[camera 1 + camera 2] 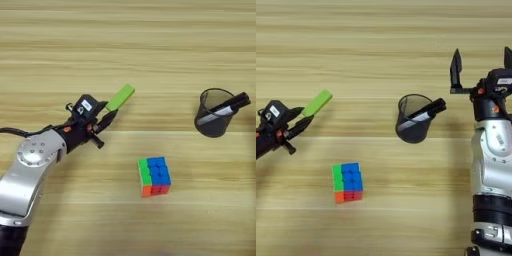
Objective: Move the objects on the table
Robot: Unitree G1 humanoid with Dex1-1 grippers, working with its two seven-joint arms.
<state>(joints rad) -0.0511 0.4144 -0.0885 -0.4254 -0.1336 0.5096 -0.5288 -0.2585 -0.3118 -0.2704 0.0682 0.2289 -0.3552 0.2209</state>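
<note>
The left gripper (106, 116) holds the small flat bright-green rectangular block (120, 97) pinched by its near end in the jaws, raised above the light wood-grain worktop (150, 45). The step in hand appears to be transport of the block; the next move is to pass it to the right gripper. The right gripper (481, 67) stands just right of the black mesh pen cup (414, 120), jaws spread, apart from it. The cup contains a black-and-silver marker (423, 114). The multicoloured puzzle cube (154, 176) rests untouched near the centre.
</note>
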